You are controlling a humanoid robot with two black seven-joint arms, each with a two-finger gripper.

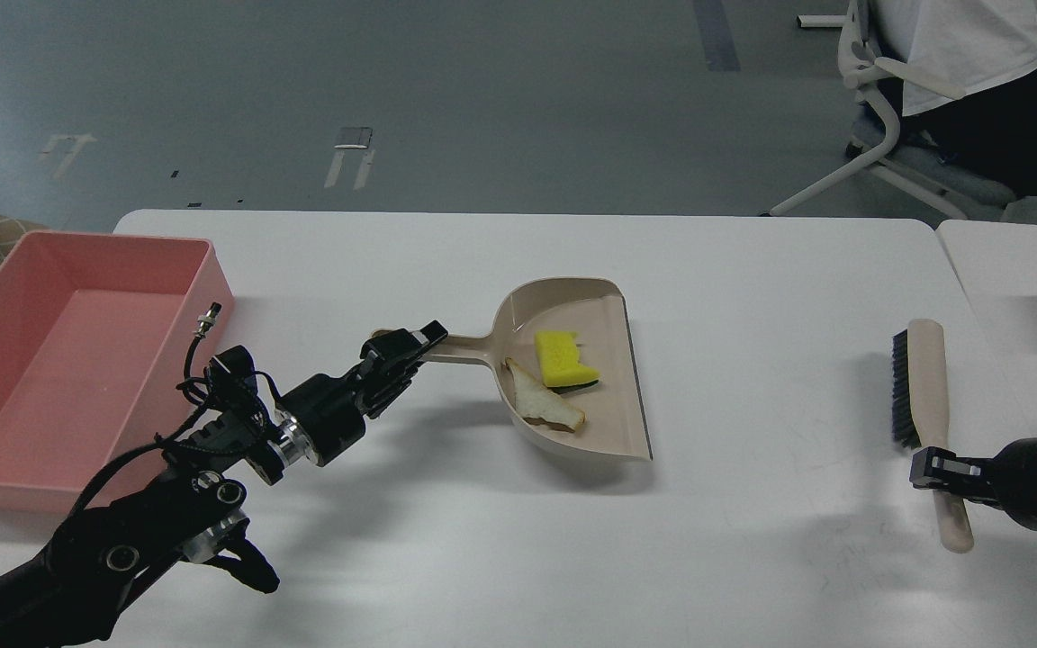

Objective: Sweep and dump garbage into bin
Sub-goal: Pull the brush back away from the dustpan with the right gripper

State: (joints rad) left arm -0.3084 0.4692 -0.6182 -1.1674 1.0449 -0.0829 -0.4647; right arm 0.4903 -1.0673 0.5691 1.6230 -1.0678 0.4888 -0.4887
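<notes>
Dustpan (572, 378) at table (752, 558) center holds both scraps: yellow sponge (563, 358) touching pale crust (544, 403) at its 7 o'clock. Left gripper (410, 346) clamped on dustpan handle at 9 o'clock. Pink bin (77, 360) far 9 o'clock. Right gripper (937, 470) grips brush (928, 414) handle, 3 o'clock.

Bright, even overhead light — soft grey shadows fall toward the viewer beneath the dustpan (572, 378) and left arm (212, 450) on the white table (752, 315); focus sharp, no glare.
</notes>
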